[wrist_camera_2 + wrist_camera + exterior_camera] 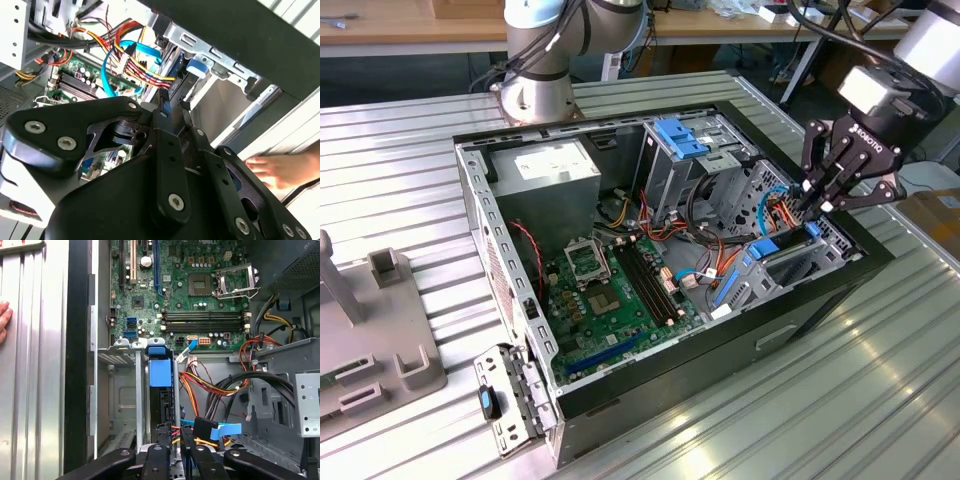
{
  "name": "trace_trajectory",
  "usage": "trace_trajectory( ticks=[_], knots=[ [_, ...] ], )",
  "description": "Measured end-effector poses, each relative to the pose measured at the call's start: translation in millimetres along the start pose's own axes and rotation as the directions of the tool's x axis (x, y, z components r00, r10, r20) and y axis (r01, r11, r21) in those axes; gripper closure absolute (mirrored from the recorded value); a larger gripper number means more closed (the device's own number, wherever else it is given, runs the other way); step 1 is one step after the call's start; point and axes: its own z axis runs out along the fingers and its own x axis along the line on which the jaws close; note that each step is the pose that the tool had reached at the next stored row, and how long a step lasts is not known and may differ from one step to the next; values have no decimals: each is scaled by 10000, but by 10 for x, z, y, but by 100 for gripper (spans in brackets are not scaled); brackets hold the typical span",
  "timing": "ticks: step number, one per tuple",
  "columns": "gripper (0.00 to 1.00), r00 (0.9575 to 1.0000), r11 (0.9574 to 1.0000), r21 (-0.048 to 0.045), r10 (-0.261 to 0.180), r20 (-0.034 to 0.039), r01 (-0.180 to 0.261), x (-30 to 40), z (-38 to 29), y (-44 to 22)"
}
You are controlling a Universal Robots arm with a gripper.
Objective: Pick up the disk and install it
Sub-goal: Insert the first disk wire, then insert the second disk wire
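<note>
The disk [788, 262] stands on edge in the drive bay at the case's front corner, on the exterior view's right, dark with a bright blue carrier rail. In the first wrist view the disk [160, 375] shows as a blue block between the bay's metal walls. My gripper [817, 207] hangs straight above that bay, its black fingers drawn close together on the disk's upper blue edge. In the second wrist view the gripper [163, 111] meets a sliver of blue rail. The grip point itself is partly hidden by the fingers.
The open computer case [820, 300] lies on a ribbed metal table. Inside are the motherboard [610, 290], a grey power supply [545, 170], a metal cage with a blue top [682, 140] and loose cables [210, 385] beside the bay. A person's hand [280, 169] rests on the table next to the case.
</note>
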Motion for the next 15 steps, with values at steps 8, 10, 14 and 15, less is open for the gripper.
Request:
trace_trajectory(
  ticks=[8,10,14,15],
  knots=[
    [76,9988,9887,1494,-155,465,84,22,96,463],
    [76,9988,9879,1551,-159,466,85,22,98,475],
    [76,9988,9875,1576,-161,467,85,22,99,481],
    [76,9988,9874,1582,-161,467,85,22,99,482]
  ],
)
